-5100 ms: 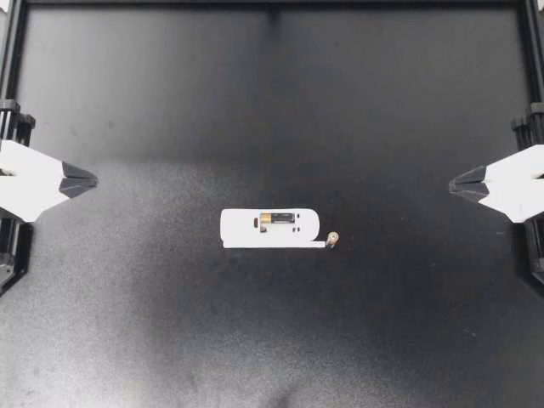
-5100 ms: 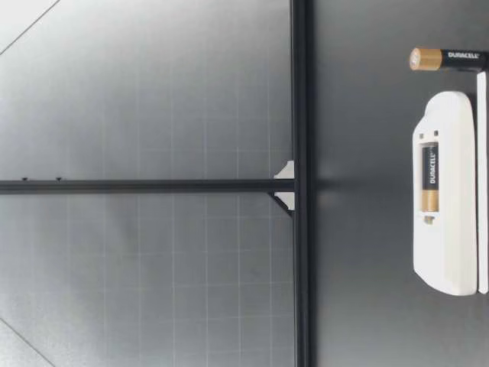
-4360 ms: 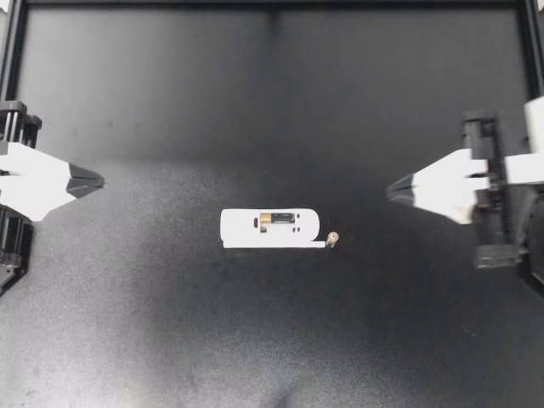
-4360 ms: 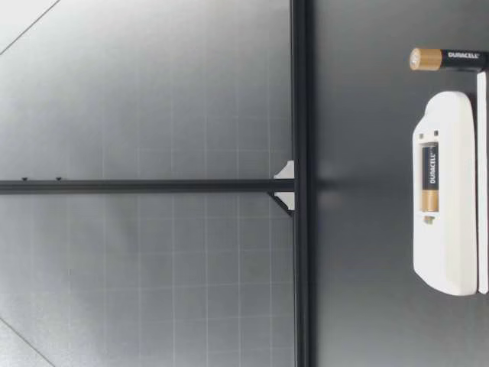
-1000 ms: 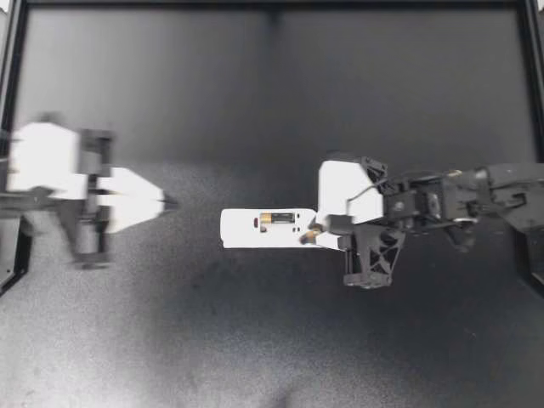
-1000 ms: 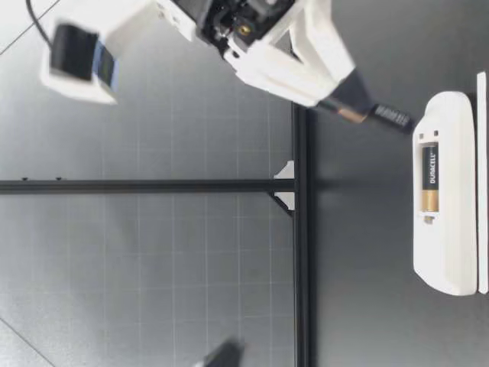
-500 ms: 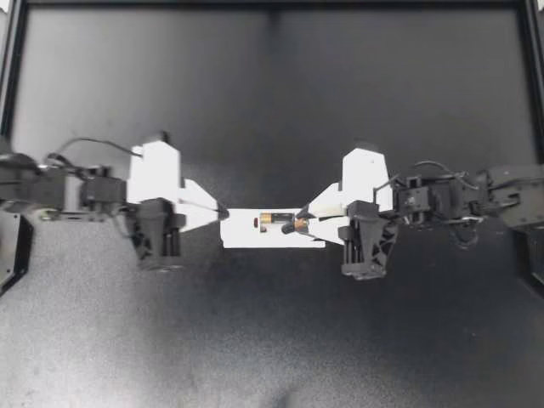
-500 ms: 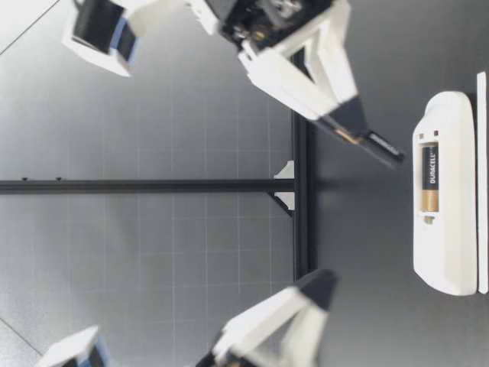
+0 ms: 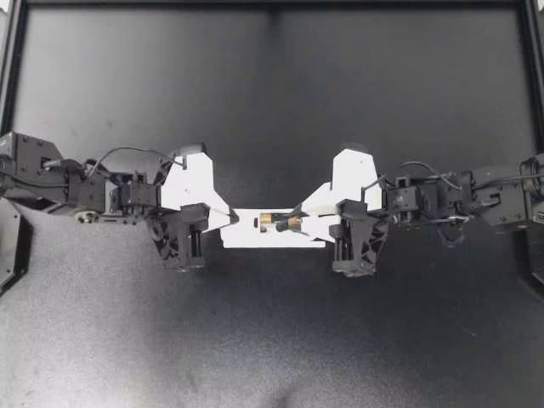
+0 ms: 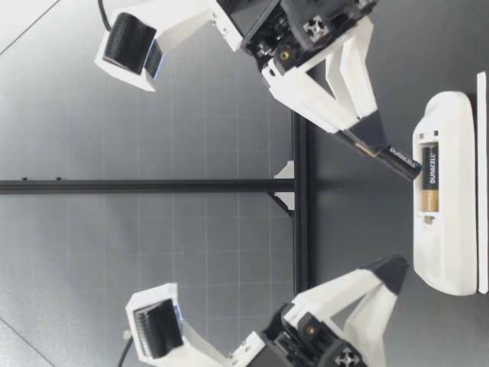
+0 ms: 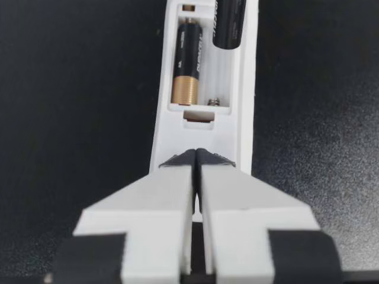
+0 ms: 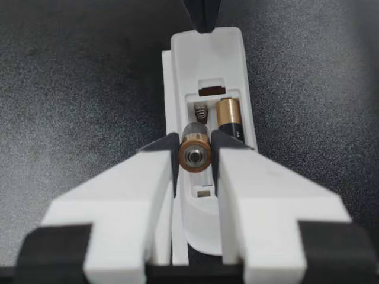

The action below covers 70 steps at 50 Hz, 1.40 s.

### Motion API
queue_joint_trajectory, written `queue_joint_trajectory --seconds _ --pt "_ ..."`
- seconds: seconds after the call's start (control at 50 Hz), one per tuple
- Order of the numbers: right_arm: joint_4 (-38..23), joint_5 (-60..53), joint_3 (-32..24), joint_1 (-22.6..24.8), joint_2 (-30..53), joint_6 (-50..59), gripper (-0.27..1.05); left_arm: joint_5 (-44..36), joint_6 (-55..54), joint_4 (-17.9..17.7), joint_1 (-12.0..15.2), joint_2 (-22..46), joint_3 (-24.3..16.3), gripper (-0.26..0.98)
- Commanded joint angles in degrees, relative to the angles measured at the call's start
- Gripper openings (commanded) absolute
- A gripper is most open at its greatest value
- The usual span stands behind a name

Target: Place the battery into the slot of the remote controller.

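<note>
Overhead, your right gripper reaches in over the remote controller, which lies flat mid-table, and its fingers are closed on the battery above the open compartment. Your left gripper has its tip at the remote's opposite end. Across the table at surface height, the battery juts from the right gripper at a slant, with its free end just above the remote and close to a second battery already seated there. The left gripper hangs close over the remote's other end; you cannot tell there whether it touches. From your left wrist, the left gripper has its fingers pressed together with nothing between them, tips over the remote's near end, the second battery ahead of them and the held battery beyond. From your right wrist, the right gripper clamps the battery from both sides, end-on, directly over the empty slot, where a spring shows, beside the second battery.
</note>
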Motion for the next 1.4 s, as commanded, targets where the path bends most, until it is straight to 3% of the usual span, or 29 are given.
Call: queue_joint_trajectory --seconds 0.0,0.4,1.38 --pt "0.09 -0.70 -1.23 -0.53 -0.35 0.00 0.04 -0.26 0.18 0.09 0.18 -0.26 -0.70 -0.15" --pt "0.09 -0.62 -2.37 -0.53 2.11 0.18 0.04 -0.26 0.00 -0.09 0.18 4.04 -1.93 -0.15" --pt "0.09 9.84 -6.86 -0.62 4.31 0.09 0.05 -0.18 -0.09 -0.62 -0.35 3.43 -1.41 -0.15"
